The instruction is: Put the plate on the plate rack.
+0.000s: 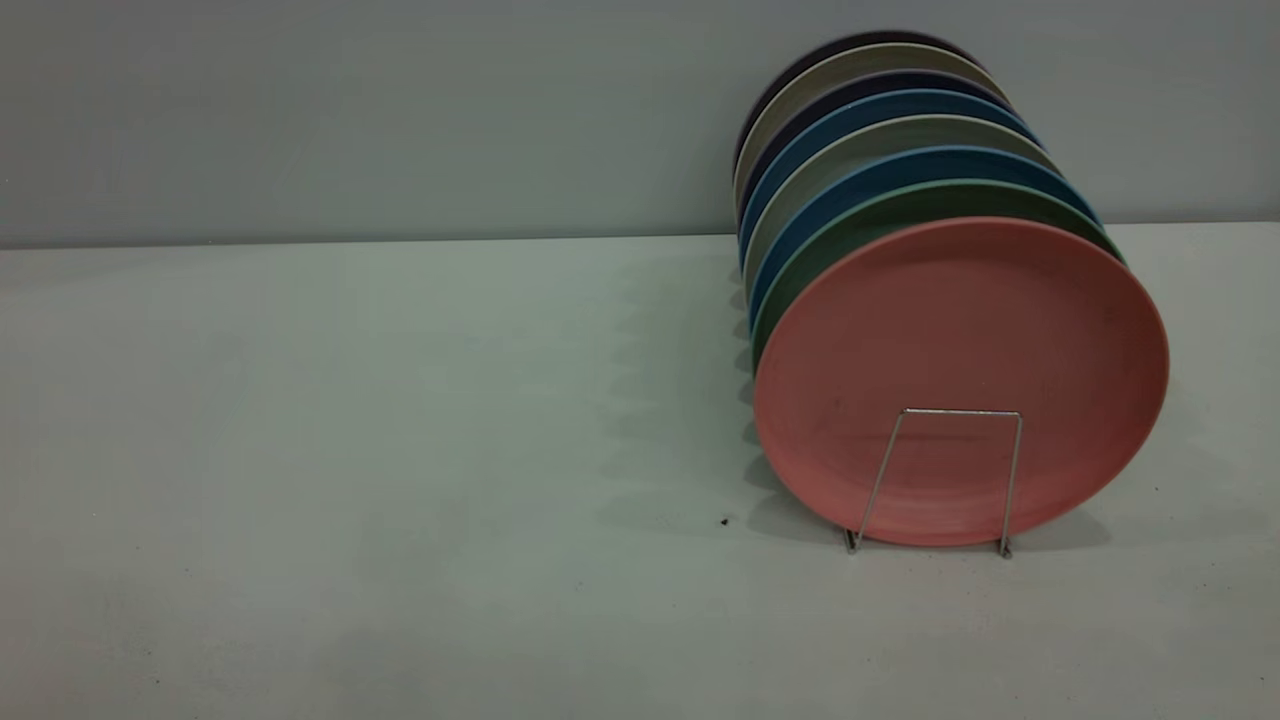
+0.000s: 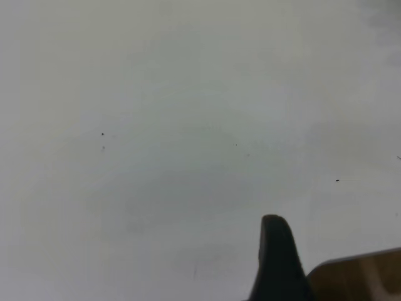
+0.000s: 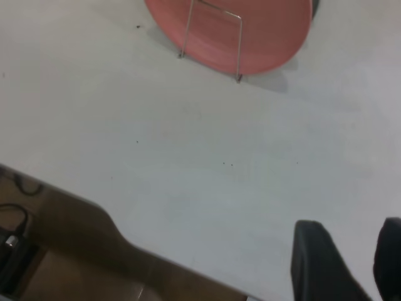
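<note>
The plate rack (image 1: 945, 480) is fronting the plate (image 1: 960, 380), lower right, upright in the row — right gripper (image 3: 351, 263) is hanging back, parted, empty; left gripper is empty, whether parted or not I cannot tell.

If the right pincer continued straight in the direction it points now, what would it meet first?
Probably the bare table. Beyond the right pincer, farther along, stands the pink plate in the wire plate rack; depth is unclear.
</note>
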Controlling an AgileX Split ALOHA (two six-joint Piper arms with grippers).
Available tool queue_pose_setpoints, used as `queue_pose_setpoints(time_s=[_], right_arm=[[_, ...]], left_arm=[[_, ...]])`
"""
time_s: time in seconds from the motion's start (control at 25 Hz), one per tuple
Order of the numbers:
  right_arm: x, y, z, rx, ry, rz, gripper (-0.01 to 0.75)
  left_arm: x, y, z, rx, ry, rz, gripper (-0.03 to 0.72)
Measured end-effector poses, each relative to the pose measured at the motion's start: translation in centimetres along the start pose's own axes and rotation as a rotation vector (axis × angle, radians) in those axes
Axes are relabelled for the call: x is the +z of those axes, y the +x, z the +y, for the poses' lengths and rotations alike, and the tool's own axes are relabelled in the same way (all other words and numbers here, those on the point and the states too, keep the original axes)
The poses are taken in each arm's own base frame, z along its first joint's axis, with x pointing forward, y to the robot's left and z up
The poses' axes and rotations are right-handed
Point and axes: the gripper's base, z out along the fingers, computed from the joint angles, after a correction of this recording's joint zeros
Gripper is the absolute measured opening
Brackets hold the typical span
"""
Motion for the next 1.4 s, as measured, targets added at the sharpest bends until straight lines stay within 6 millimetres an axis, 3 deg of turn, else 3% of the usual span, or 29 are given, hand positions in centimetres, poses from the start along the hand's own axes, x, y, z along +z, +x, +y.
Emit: queue_pose_setpoints(time_s=[0.6,1.0,1.4], right_arm=[[0.0,0.0,0.0,0.007,0.004,-0.003,0.239],[-1.4,1.1,0.5,0.12,0.199,-0.122,0.239],[-1.4,1.1,0.5,0.141,0.228,-0.119,0.239]], left_arm=[[0.0,0.0,0.0,-0.003,0.001,0.002,0.518],[0.0,0.0,-0.2,-0.063,-0.075,0.005,0.518],[0.0,0.0,-0.3,-0.092,-0.112,0.007,0.518]])
